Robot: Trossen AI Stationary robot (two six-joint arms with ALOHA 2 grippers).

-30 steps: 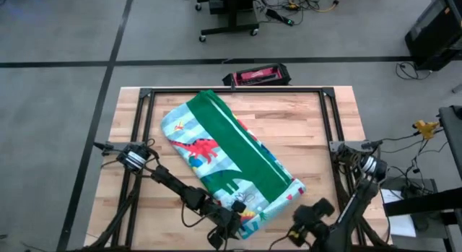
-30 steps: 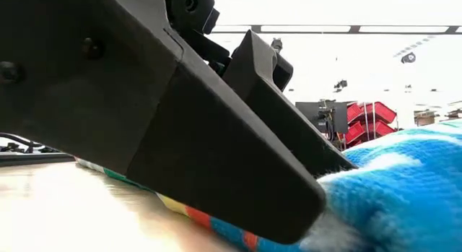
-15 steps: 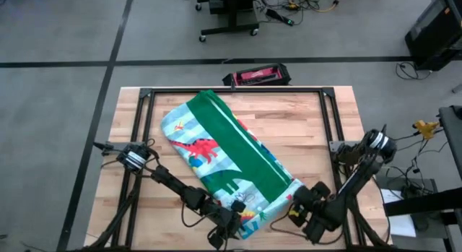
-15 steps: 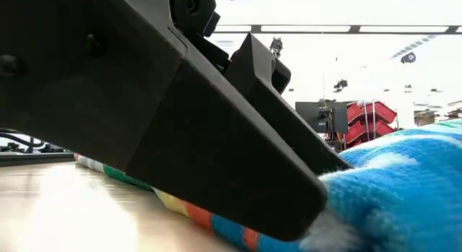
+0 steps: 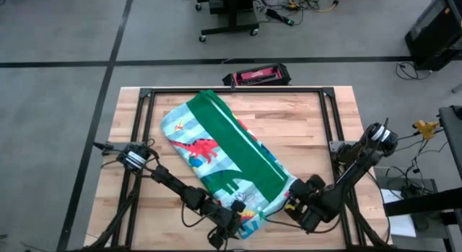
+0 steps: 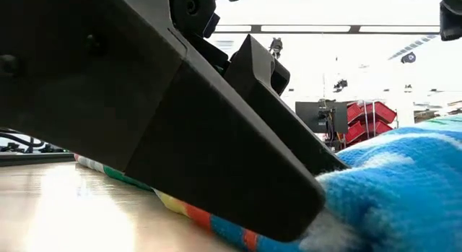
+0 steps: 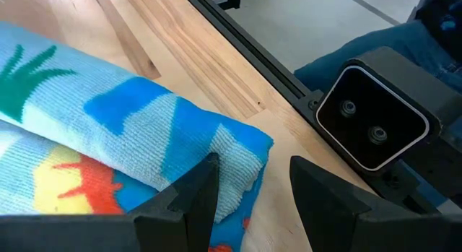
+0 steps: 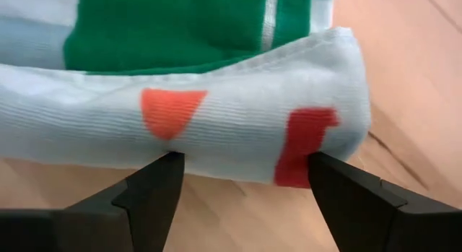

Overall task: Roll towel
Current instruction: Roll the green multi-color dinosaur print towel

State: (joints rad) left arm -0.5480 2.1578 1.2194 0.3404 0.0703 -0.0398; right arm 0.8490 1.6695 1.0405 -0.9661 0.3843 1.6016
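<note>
Across the table (image 5: 303,129) the towel (image 5: 231,154) lies folded in a long band, running from the far left toward the near right, green back up along the middle and dinosaur print along its left side. At its near end, the left gripper (image 5: 234,212) sits low on the table at the towel's near-left corner, jaws apart, with one finger (image 7: 191,201) touching the folded blue edge and the other on bare wood beside it. The right gripper (image 5: 292,203) is at the near-right corner, its fingers (image 8: 151,190) spread wide, both on the same side of the rolled edge, which lies across in front of them unpinched. A camera housing (image 7: 372,122) stands just past the table's edge.
</note>
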